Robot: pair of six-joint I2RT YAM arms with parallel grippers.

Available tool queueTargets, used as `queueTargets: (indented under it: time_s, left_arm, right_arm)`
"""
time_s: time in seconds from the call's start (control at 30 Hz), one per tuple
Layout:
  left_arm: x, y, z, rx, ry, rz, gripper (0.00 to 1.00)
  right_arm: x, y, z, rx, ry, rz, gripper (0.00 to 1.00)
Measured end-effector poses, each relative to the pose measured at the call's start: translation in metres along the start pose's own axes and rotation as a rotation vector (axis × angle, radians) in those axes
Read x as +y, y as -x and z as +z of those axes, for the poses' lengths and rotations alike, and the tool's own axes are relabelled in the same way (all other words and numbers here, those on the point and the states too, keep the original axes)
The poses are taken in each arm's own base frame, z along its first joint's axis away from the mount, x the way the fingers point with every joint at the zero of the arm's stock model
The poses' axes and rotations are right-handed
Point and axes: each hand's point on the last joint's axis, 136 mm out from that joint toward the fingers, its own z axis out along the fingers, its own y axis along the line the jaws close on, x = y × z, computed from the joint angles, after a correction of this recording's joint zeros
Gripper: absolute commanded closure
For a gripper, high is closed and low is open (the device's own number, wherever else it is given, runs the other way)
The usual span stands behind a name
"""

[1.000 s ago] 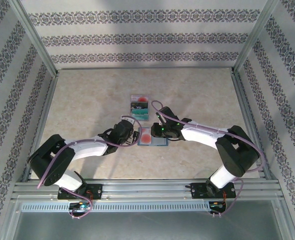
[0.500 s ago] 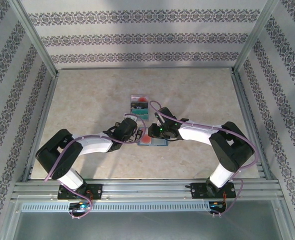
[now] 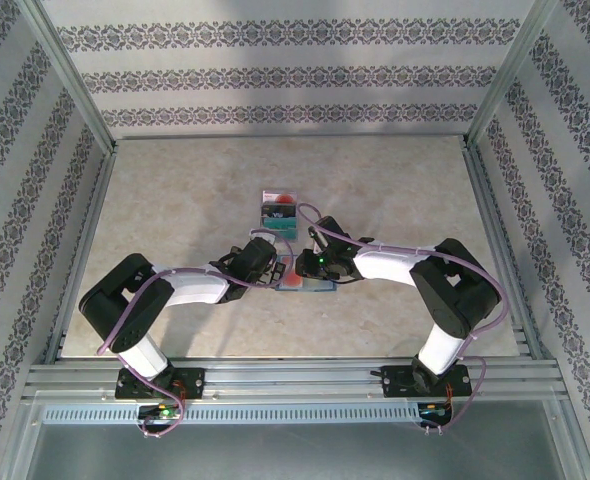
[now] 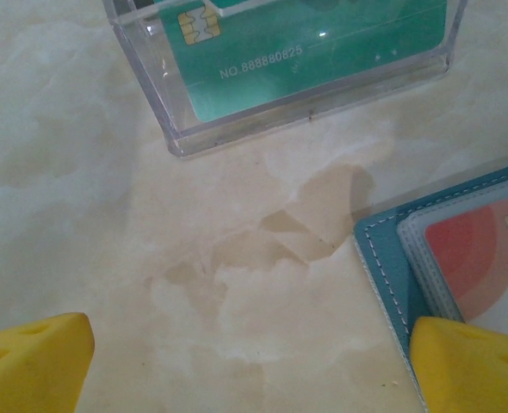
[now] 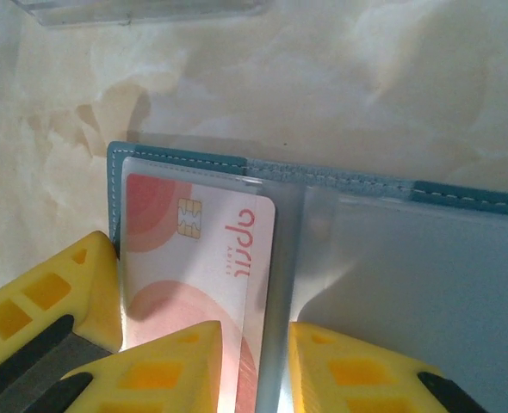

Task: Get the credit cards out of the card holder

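Top view: the card holder (image 3: 317, 285) lies at 6 o'clock of the clear box (image 3: 278, 215), partly hidden beneath me. Left wrist: my left gripper (image 4: 254, 361) is spread wide and empty; the teal card (image 4: 323, 52) at 12 o'clock reads "NO.888880825". Right wrist: my right gripper (image 5: 269, 370) stands narrow over the red-and-white card (image 5: 202, 241); I cannot tell if it grips, and the lettering reads "april".

Counting one card holder (image 5: 426, 284), slate-blue, made of two panels joined at one fold. Counting one red-and-white card (image 5: 194, 249) sitting in a pocket of it. Counting one clear box (image 4: 176, 129) standing on the one desk (image 3: 175, 200). Counting three cards at that box from above: one teal-green card (image 4: 323, 52), one dark card (image 3: 275, 211) and one pale card with a red spot (image 3: 280, 197), making four cards altogether. Counting two arms, the left arm (image 3: 185, 290) and the right arm (image 3: 395, 265), each carrying one tool: the left tool (image 4: 250, 366) and the right tool (image 5: 263, 353). Counting two yellow fingers (image 4: 30, 361) on each tool.
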Motion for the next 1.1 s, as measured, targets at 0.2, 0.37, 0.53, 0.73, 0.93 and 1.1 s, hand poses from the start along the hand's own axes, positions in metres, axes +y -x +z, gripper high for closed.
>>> queueTargets:
  time_s: [0.2,0.37,0.53,0.73,0.93,1.1]
  left_arm:
    - [0.0,-0.0005,0.0003,0.001,0.0,0.001,0.05]
    - [0.0,-0.0013,0.001,0.004,0.001,0.001,0.05]
    - [-0.0001,-0.0015,0.0011,0.004,0.001,0.001,0.05]
    - [0.0,-0.0014,0.0011,0.004,0.001,0.001,0.05]
    - [0.0,-0.0014,0.0011,0.004,0.001,0.001,0.05]
    - [-0.0002,-0.0014,0.0011,0.004,0.001,0.001,0.05]
  right_arm:
    - [0.0021,0.0027,-0.0002,-0.002,0.019,0.016,0.73]
    - [0.0061,0.0077,-0.0009,-0.012,0.054,0.026,0.74]
    - [0.0047,0.0077,-0.0003,-0.011,0.079,0.05,0.74]
    - [-0.001,0.005,0.0009,-0.01,0.078,0.066,0.75]
    - [-0.0012,0.005,0.0017,-0.017,0.085,0.077,0.74]
    - [0.0011,0.0038,0.0023,-0.016,0.11,0.082,0.78]
